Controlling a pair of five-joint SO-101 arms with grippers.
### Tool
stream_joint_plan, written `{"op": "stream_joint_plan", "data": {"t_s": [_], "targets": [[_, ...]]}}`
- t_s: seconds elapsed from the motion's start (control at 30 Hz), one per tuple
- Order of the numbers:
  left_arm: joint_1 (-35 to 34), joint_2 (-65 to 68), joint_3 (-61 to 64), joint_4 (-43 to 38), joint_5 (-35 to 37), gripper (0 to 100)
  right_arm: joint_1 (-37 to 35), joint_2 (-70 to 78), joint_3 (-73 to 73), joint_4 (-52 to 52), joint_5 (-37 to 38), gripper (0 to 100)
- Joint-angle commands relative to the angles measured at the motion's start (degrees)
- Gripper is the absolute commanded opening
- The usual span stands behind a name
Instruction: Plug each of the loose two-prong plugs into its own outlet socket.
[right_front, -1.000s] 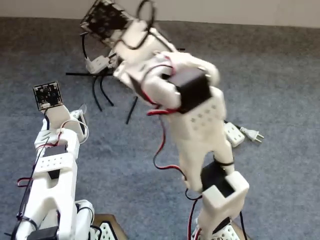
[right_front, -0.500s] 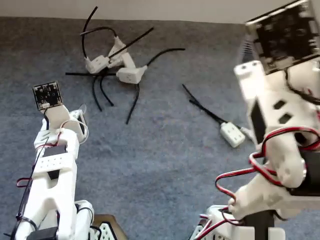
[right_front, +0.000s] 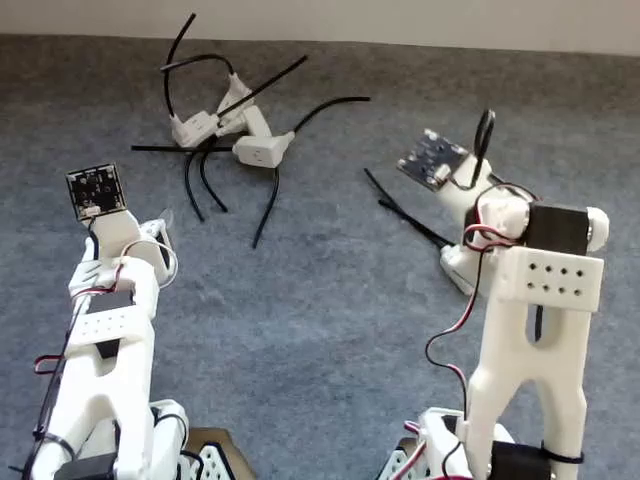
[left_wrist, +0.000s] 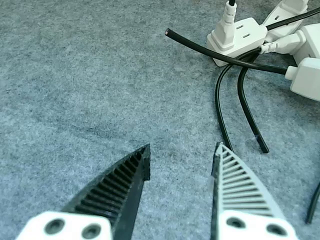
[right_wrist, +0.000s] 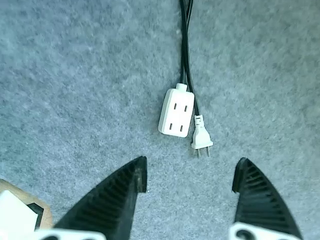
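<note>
A white two-socket outlet (right_wrist: 176, 112) lies on the grey carpet with a loose white two-prong plug (right_wrist: 201, 140) right beside it, prongs pointing away from the sockets. My right gripper (right_wrist: 192, 167) hangs open above them, holding nothing. In the high view that outlet (right_front: 453, 268) peeks out beside the right arm. My left gripper (left_wrist: 182, 152) is open over bare carpet, short of a cluster of outlets. One outlet there (left_wrist: 240, 34) has a plug (left_wrist: 226, 27) seated in it. The cluster (right_front: 235, 130) lies toward the top of the high view, left of centre.
Black cables (right_front: 270, 200) fan out from the cluster across the carpet. Two more black cables (right_wrist: 186, 40) run away from the near outlet. A wooden base plate (right_wrist: 22, 212) shows beside the right arm's foot. Open carpet lies between the arms.
The right arm has swung back from the far cluster to the right side and now hangs over the near outlet and its loose plug. The left arm has not moved.
</note>
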Motion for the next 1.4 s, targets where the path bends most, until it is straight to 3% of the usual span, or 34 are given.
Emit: {"op": "stream_joint_plan", "data": {"t_s": [0.0,0.43,0.9,1.0,1.17,1.37], "targets": [[0.6,-0.7,-0.1,-1.2,0.5,21,1.7,4.1,2.9,-4.4,1.8,26.7],[0.6,-0.7,-0.1,-1.2,0.5,22,-0.1,31.3,-5.5,-7.2,-0.1,31.1],[0.6,-0.7,-0.1,-1.2,0.5,22,1.5,49.9,-16.2,-15.7,3.6,31.3],[0.6,-0.7,-0.1,-1.3,0.5,22,2.4,53.9,-19.8,-14.7,3.3,30.0],[0.6,-0.7,-0.1,-1.3,0.5,22,2.2,55.3,-24.7,-7.6,3.3,18.5],[0.6,-0.7,-0.1,-1.4,0.5,22,1.5,55.3,-32.2,-1.5,3.1,17.0]]}}
